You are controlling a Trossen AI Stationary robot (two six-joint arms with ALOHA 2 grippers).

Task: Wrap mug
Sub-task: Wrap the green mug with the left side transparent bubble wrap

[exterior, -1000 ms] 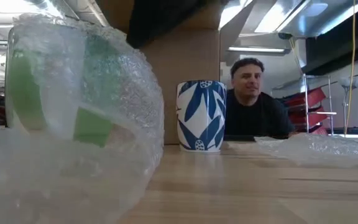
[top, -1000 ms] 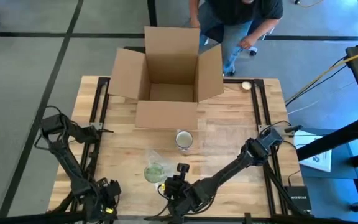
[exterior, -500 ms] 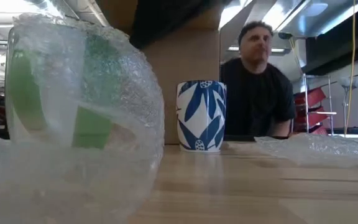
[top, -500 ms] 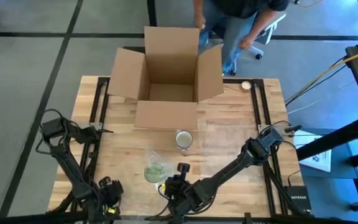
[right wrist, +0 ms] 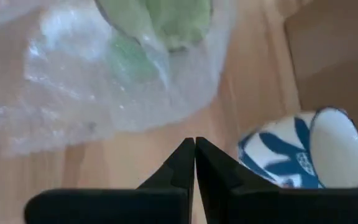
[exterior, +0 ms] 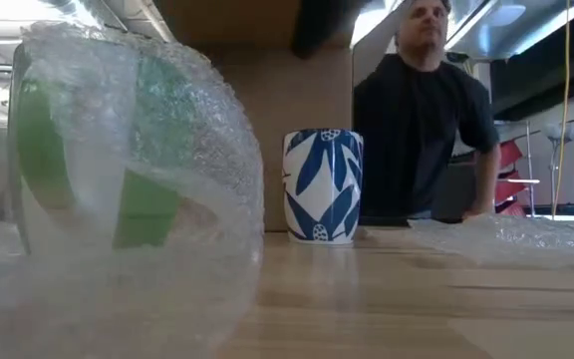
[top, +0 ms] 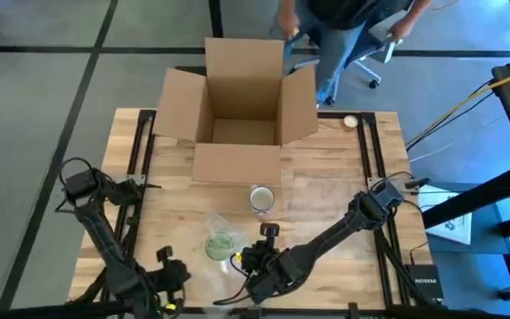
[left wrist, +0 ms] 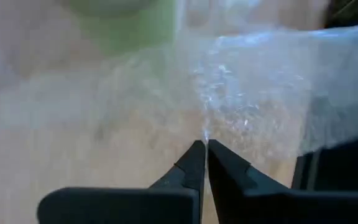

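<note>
Mug: white w/ blue leaf pattern. Wrapped mug: green and white, patterned. Box: brown.

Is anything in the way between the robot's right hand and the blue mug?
Nothing visible. The right hand sits near the table's front edge, beside the bubble-wrapped green mug. The blue mug stands farther back, with only bare table between them.

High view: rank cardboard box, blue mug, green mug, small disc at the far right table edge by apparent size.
1. cardboard box
2. green mug and blue mug: look alike; bubble wrap blurs the green one's outline, so no ranking
3. small disc
</note>
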